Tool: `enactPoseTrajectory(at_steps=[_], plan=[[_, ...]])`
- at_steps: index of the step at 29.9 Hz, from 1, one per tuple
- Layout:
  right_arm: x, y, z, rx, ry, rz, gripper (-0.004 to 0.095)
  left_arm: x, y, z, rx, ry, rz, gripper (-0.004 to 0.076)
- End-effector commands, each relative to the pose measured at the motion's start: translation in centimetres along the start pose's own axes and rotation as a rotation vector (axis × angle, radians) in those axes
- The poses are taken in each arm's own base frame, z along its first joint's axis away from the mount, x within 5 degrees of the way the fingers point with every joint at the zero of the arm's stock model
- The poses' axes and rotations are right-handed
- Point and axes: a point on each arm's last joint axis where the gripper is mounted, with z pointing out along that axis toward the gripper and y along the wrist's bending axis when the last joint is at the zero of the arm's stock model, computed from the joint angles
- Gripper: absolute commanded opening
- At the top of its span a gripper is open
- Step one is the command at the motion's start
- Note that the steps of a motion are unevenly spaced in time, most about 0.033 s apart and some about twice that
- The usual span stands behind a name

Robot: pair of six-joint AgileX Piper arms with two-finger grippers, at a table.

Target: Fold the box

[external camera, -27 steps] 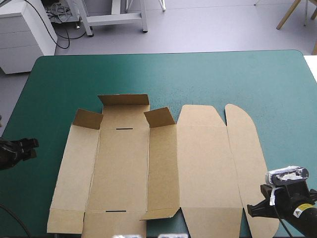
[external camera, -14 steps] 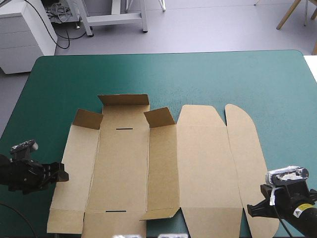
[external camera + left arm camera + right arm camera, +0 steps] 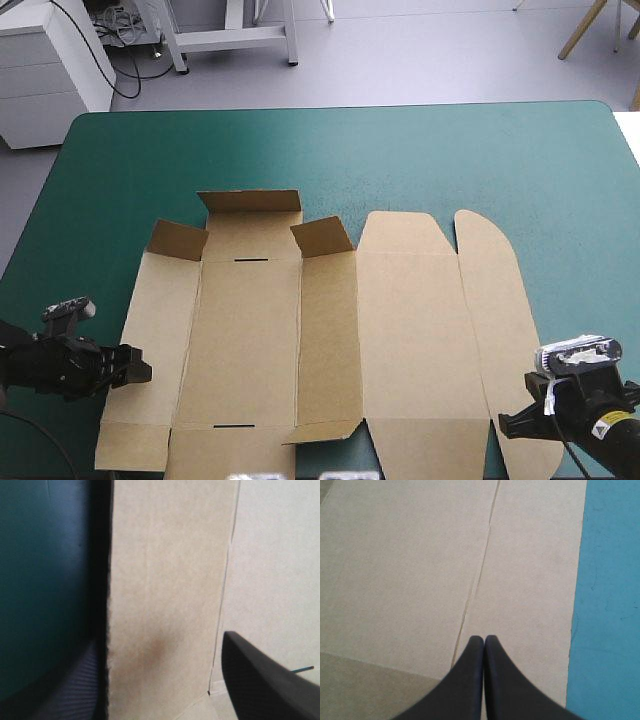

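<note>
The brown box (image 3: 400, 330) lies as a flat cut sheet on the near half of the table. Its small far flaps (image 3: 322, 236) stand up a little. My left gripper (image 3: 140, 368) is open at the sheet's left edge, low over the table. In the left wrist view the left panel (image 3: 165, 570) runs between the two fingers of that gripper (image 3: 160, 645), one finger (image 3: 265, 680) over the board and the other beside the edge. My right gripper (image 3: 510, 425) is shut over the rounded right flap near the front. Its tip (image 3: 484, 639) points along a crease in the board (image 3: 410, 565).
Teal-green cover (image 3: 350, 150) stretches from the box to the table's far edge. A narrow strip of cover (image 3: 610, 605) shows beside the right flap. The table's left edge lies close behind my left arm.
My left gripper has come in from the table's left edge to the box's left panel. The right gripper and the box have not moved.
</note>
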Motion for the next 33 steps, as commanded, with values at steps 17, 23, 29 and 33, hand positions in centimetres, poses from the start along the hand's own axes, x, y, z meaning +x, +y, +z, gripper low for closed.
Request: enactPoseTrajectory(at_steps=[17,23,29,33], plan=[[-1.04,-0.05,-0.40,0.005,-0.067,-0.005,-0.0020,0.13,-1.15,-0.69,0.089,0.007,0.062,-0.0003],[-1.04,-0.05,-0.40,0.005,-0.067,-0.005,-0.0019,0.13,-1.15,-0.69,0.089,0.007,0.072,-0.0003],[-1.04,-0.05,-0.40,0.005,-0.067,-0.005,-0.0020,0.15,-1.12,-0.69,0.086,0.009,0.079,-0.0003],[-1.04,-0.05,-0.40,0.005,-0.067,-0.005,-0.0019,0.13,-1.08,-0.68,0.082,0.007,0.079,0.0032]])
